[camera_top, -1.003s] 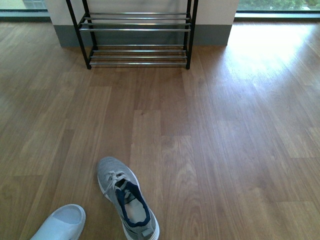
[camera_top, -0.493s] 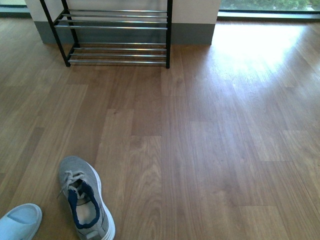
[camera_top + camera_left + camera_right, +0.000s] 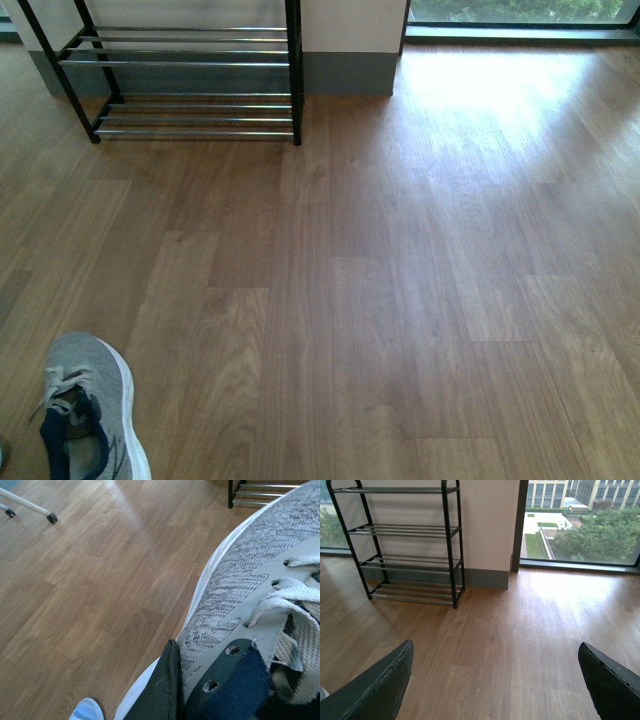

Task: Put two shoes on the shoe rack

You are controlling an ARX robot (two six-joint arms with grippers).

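Observation:
One grey sneaker [image 3: 250, 575] fills the left wrist view, held off the floor. My left gripper [image 3: 182, 672] is shut on its side wall by the navy collar; one dark finger [image 3: 160, 690] lies outside the knit, the other is hidden inside. A second grey sneaker [image 3: 90, 410] lies on the floor at the front view's bottom left, toe pointing away. The shoe rack [image 3: 190, 80] stands against the wall at the far left, its chrome bars bare. My right gripper [image 3: 492, 690] hangs open over bare floor, facing the shoe rack [image 3: 410, 545].
A pale blue slipper [image 3: 87, 711] lies on the floor below the held sneaker. A white leg on a black caster [image 3: 30, 505] stands off to one side. Tall windows [image 3: 580, 525] meet the wood floor [image 3: 400, 280] right of the rack.
The front view has swung to the right: rack and floor sneaker have shifted left in the picture, and the pale blue slipper has slipped out past the bottom left corner.

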